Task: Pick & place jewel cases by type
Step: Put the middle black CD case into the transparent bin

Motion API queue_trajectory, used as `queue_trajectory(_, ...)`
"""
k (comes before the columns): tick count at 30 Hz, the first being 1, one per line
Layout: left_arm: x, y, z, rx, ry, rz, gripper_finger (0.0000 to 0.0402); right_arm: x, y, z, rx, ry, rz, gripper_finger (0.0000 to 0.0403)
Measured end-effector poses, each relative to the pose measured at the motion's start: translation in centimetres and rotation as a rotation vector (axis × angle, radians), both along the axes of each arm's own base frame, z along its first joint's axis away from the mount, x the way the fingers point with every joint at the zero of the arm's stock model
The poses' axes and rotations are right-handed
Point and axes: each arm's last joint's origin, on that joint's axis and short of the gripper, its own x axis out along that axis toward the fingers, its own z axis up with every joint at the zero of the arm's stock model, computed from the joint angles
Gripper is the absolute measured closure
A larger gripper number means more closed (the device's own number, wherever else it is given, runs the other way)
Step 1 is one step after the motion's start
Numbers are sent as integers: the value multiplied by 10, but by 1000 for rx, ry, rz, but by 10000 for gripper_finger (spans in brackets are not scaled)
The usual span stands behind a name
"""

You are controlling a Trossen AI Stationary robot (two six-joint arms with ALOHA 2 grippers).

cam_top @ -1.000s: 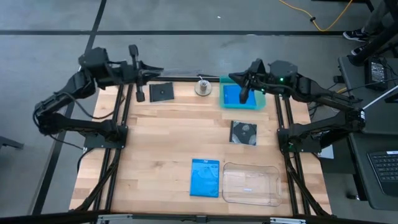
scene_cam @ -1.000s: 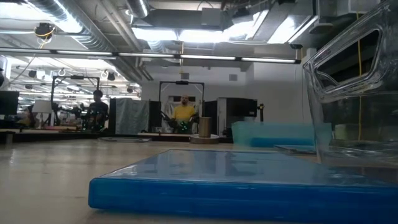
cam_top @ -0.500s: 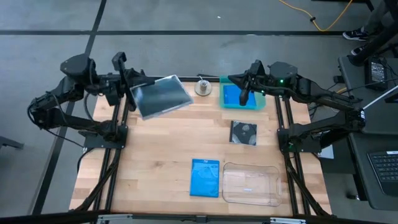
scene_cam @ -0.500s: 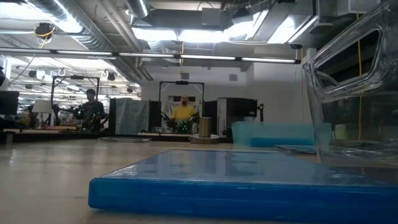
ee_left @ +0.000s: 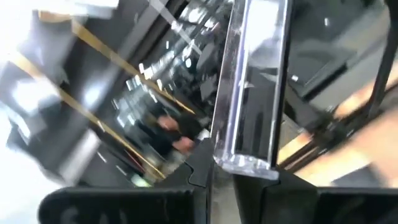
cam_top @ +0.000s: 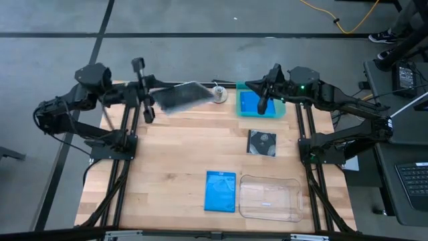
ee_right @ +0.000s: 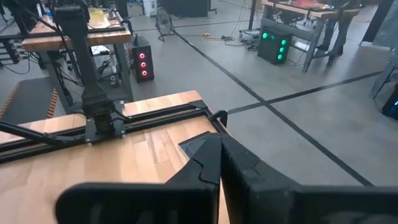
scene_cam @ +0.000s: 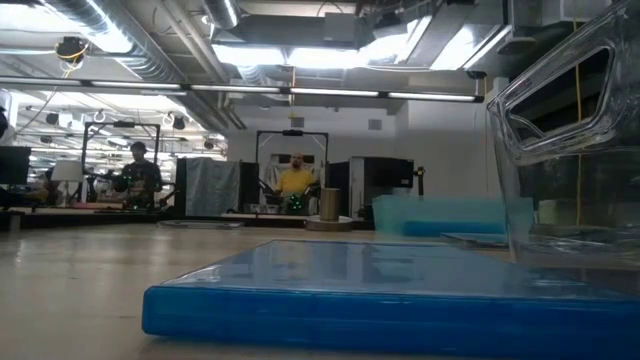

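Note:
My left gripper (cam_top: 155, 100) is shut on a dark grey jewel case (cam_top: 182, 97), held in the air over the table's far left part. In the left wrist view the case shows edge-on (ee_left: 249, 87). My right gripper (cam_top: 263, 104) hangs shut and holding nothing above the teal tray (cam_top: 277, 112); a blue jewel case (cam_top: 251, 102) lies flat in that tray. A second dark jewel case (cam_top: 262, 142) and a second blue jewel case (cam_top: 221, 191) lie flat on the wood. My left gripper pinches the dark case between its two fingers, which stand on either side of its clear edge strip (ee_left: 245, 146). The fingers reach in level from the table's left side. The case is lifted clear of the table and sticks out beyond the fingers, slanted.
A clear plastic tray (cam_top: 269, 198) stands at the near right, beside the blue case. A small metal cylinder (cam_top: 219, 94) stands at the far edge, between the held case and the teal tray. Bare wood lies across the table's left and middle. People show far off in the low view.
My left gripper, still shut on the dark case, first drew back toward the table's left edge, then swung toward the right along the far edge while its wrist rolled. The case has tipped from flat to slanted and now reaches close to the metal cylinder.

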Motion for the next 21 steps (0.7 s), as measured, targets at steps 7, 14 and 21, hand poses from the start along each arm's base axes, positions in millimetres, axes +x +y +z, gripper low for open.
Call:
queue_trajectory(7, 20, 17, -14, -578, 8, 29, 368, -1, 0, -5, -23, 72, 10, 395)
queue_trajectory(14, 32, 33, -21, -1105, -35, -7, 368, -4, 1, -14, -29, 169, 19, 395)
queue_trajectory(21, 33, 44, -23, -1617, -109, -21, 368, -7, 1, -20, -50, 262, 35, 395)
